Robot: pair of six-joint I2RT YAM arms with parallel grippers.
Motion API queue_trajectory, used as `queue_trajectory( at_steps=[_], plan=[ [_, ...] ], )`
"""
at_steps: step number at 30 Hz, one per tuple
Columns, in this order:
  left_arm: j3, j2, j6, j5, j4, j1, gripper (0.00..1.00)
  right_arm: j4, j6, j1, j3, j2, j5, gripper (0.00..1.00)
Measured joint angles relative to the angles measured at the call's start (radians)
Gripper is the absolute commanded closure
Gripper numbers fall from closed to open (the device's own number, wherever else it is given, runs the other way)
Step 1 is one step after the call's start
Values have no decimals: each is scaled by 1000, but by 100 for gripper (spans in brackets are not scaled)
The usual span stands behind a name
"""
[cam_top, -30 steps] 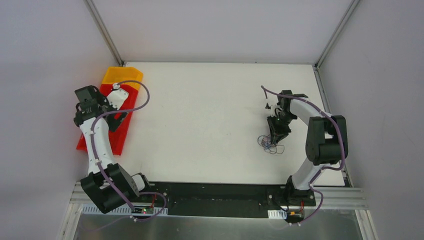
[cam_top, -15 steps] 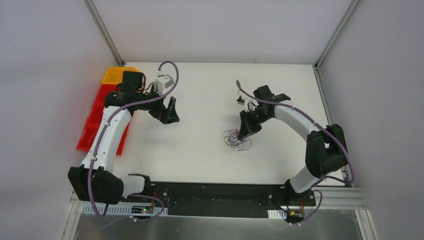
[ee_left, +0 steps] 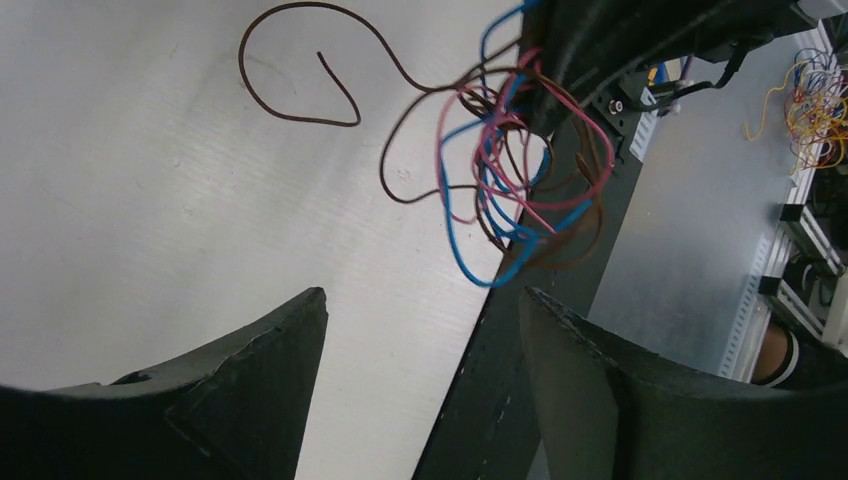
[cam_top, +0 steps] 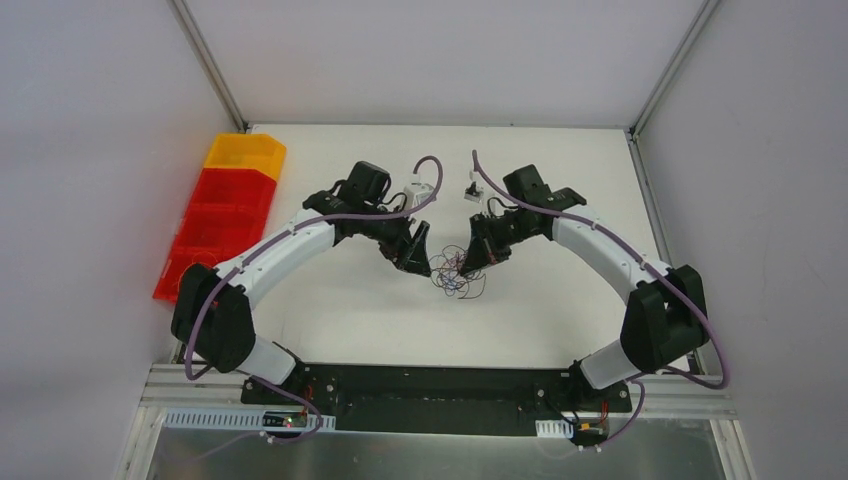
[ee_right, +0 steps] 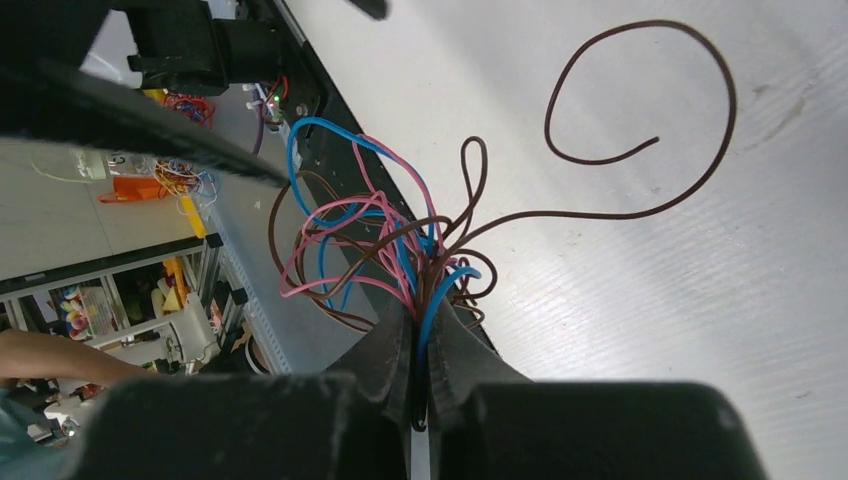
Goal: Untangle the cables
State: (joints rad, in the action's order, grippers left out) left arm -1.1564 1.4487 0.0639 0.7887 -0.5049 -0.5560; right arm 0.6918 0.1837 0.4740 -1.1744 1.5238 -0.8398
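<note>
The cables (cam_top: 455,278) are a small tangle of thin blue, pink and brown wires at the middle of the white table (cam_top: 340,300). My right gripper (cam_top: 472,259) is shut on the bundle; its wrist view shows the wires (ee_right: 400,250) pinched between the fingertips (ee_right: 455,345), with one brown loop (ee_right: 640,110) trailing over the table. My left gripper (cam_top: 418,265) is open and empty, just left of the tangle. In its wrist view the cables (ee_left: 510,190) hang ahead of the spread fingers (ee_left: 250,370), apart from them.
A row of red bins with one orange bin (cam_top: 225,205) lies along the table's left edge. A black rail (cam_top: 430,385) runs along the near edge between the arm bases. White walls close in the table.
My left arm swung from the red bins at the left to the middle of the table. My right arm carried the cable tangle leftwards, from the right side to the centre.
</note>
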Motion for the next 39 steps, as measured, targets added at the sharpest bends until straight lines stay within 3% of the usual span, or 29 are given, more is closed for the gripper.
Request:
queue_trajectory(
  at_steps=[4, 12, 15, 20, 33, 36, 39],
  plan=[
    [11, 45, -113, 19, 89, 1, 47, 0, 0, 19, 0, -37, -5, 100],
    [89, 50, -288, 115, 220, 14, 49, -8, 11, 37, 24, -82, 45, 100],
    [122, 48, -356, 143, 270, 54, 55, -7, 16, 40, 43, -91, 64, 100],
    [156, 48, -465, 150, 352, 139, 48, -8, 19, 48, 48, -93, 82, 100],
    [212, 51, -599, 179, 488, 75, 52, -7, 19, 70, 48, -93, 108, 100],
    [238, 51, -608, 181, 502, 63, 58, -7, 19, 70, 48, -93, 119, 100],
    [256, 51, -625, 188, 510, 45, 75, -8, 18, 70, 48, -93, 131, 100]
  ],
)
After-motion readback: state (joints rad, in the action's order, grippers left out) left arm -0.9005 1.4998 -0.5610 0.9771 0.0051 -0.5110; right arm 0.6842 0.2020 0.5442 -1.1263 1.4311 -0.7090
